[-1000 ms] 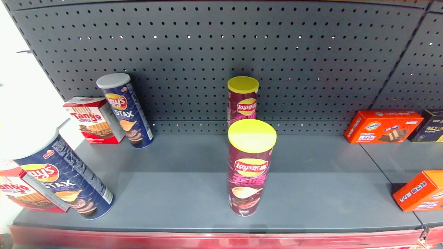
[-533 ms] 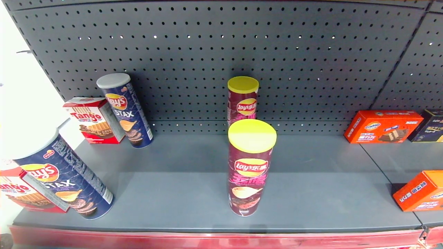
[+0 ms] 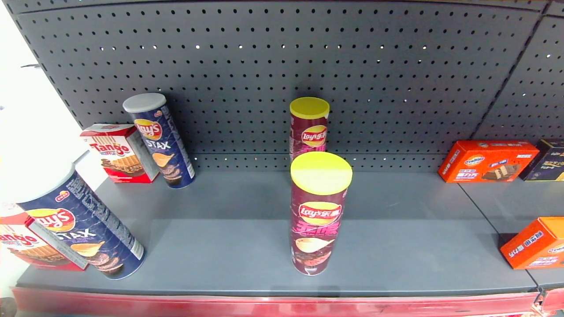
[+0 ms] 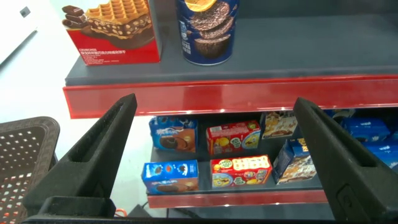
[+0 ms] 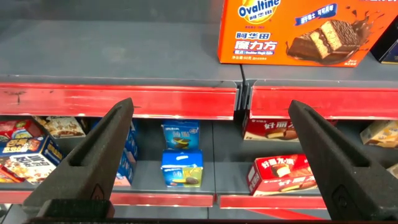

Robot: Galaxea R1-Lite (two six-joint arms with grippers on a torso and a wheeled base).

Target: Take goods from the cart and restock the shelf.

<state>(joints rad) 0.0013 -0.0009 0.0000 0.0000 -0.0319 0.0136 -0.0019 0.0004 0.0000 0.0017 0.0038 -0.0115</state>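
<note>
Nothing has shifted over the last second. On the shelf (image 3: 396, 246) the front maroon can (image 3: 318, 215) stands upright mid-deck, with the second maroon can (image 3: 309, 125) directly behind it, blue cans (image 3: 83, 224) well to its left and orange boxes (image 3: 487, 160) well to its right. A mesh basket (image 4: 22, 155), probably the cart, sits below and left of that can. Below its deck the left claw (image 4: 214, 102) and right claw (image 5: 211, 104) hang spread and empty. Best next: grip one cart item squarely, then stand it on the bare deck beside the can.
</note>
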